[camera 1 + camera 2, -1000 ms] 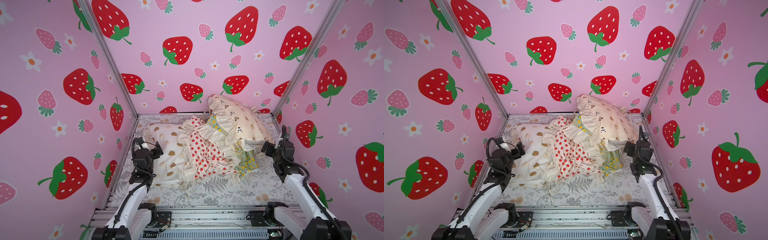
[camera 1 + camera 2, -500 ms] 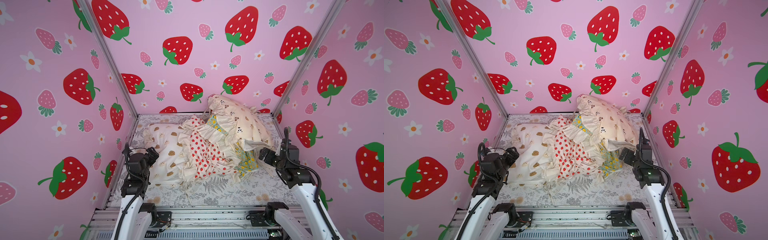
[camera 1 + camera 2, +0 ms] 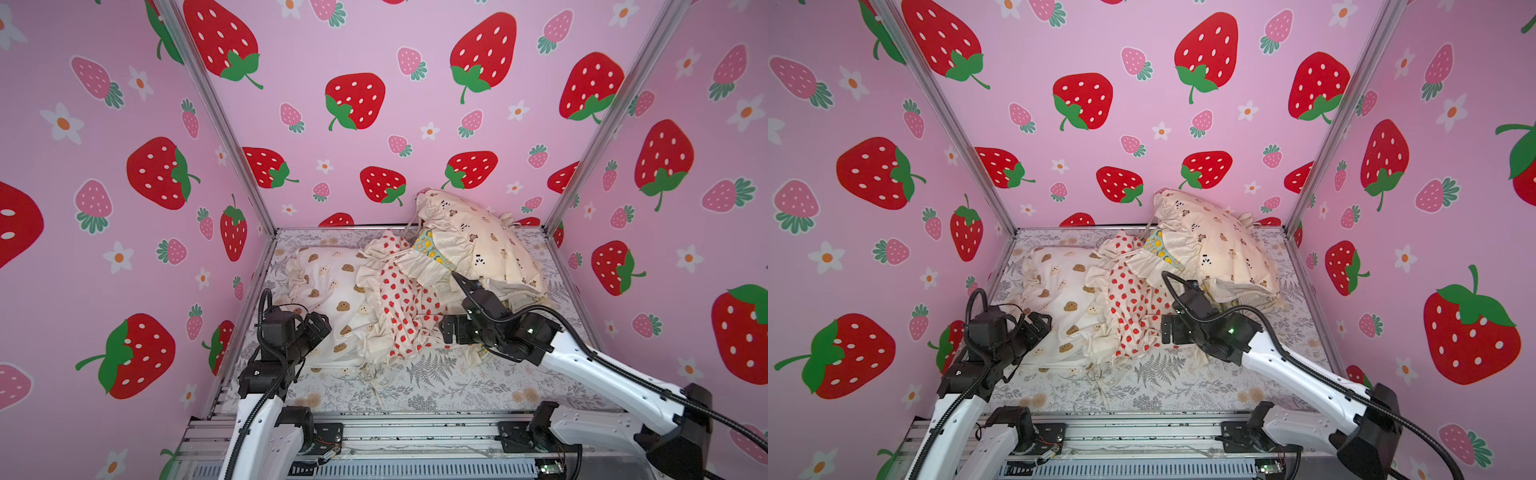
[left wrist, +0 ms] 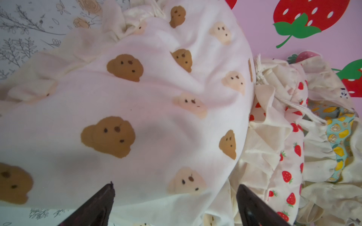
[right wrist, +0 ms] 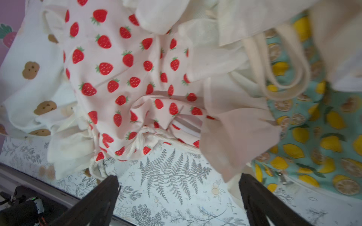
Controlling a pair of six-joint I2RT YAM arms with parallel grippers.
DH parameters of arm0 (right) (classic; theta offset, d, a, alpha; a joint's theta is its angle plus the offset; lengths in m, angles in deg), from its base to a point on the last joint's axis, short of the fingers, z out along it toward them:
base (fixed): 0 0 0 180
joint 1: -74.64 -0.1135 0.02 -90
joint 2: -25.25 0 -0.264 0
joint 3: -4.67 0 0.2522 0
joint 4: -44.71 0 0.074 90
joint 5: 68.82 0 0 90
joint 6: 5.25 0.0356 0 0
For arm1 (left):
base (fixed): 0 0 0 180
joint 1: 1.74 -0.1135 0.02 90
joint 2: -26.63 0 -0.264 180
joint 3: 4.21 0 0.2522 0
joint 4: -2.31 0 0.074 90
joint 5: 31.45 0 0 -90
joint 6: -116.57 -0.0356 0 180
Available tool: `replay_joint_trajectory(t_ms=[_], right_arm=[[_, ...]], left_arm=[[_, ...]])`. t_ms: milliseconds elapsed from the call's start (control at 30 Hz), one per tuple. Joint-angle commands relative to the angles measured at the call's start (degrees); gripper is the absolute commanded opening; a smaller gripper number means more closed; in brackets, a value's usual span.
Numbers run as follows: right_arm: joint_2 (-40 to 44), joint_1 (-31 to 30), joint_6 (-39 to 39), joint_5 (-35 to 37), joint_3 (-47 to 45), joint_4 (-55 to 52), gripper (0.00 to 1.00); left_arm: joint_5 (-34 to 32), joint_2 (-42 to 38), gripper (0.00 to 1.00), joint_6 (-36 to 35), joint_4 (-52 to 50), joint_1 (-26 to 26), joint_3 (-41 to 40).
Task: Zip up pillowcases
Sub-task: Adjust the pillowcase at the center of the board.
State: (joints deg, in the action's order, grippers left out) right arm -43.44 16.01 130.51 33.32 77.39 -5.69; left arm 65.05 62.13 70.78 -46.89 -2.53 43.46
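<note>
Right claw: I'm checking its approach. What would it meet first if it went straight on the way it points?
Probably the strawberry pillowcase, at its bunched edge; the open right claw aims there over the sheet. Depth is unclear.

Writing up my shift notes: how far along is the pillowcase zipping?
Done: nothing that shows; no zipped edge is visible. In hand: nothing; the left hand is open by the cookie case, the right hand open near the strawberry case and lemon case. Left: seemingly all four, bear case included.
</note>
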Motion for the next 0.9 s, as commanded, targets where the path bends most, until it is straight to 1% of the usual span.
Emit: replay_joint_trajectory(t_ms=[0, 100, 233, 333, 467, 567, 700, 733, 800, 867], right_arm=[[-5.99, -5.56, 4.8, 2.98, 4.79, 3.13, 1.0], [-12.42, -9.22, 5.09, 0.05, 8.69, 8.22, 0.99], [-21.9, -12.89, 1.92, -1.53, 18.43, 7.03, 0.99], [-26.7, -13.88, 0.5, -3.38, 22.76, 6.76, 1.0], [-30.99, -14.5, -0.73, -5.52, 26.83, 6.48, 0.93], [-34.11, -15.55, -1.93, -5.65, 30.17, 5.44, 0.89], [-37.08, -15.57, -0.85, -5.8, 31.56, 5.98, 0.87], [-37.95, -15.34, -0.93, -6.08, 32.07, 6.51, 0.87], [-40.09, -15.04, -1.16, -5.21, 34.38, 5.29, 0.87], [-41.59, -14.03, -0.57, -5.36, 35.3, 5.19, 0.88]], left_arm=[[-0.63, -0.79, 0.99, -0.39, -8.61, 0.34, 3.15], [-2.97, -1.12, 0.99, 0.17, -10.9, 0.31, 3.71], [-6.1, -0.27, 0.99, 0.42, -10.27, 0.21, 4.36], [-7.16, 2.43, 0.99, 0.4, -10.58, -0.62, 5.6], [-6.85, 5.01, 0.99, -0.39, -8.13, -3.28, 5.6], [-4.58, 7.44, 0.99, -1.3, -6.4, -8.35, 4.98], [1.93, 10.38, 0.99, -1.88, -1.74, -17.35, 1.81], [4.45, 11.23, 1.0, -2.29, -1.23, -19.82, 1.47], [5.52, 12.34, 1.0, -2.25, 0.87, -22.43, 0.26], [6.05, 13.81, 0.99, -1.31, 4.08, -23.66, -1.53]])
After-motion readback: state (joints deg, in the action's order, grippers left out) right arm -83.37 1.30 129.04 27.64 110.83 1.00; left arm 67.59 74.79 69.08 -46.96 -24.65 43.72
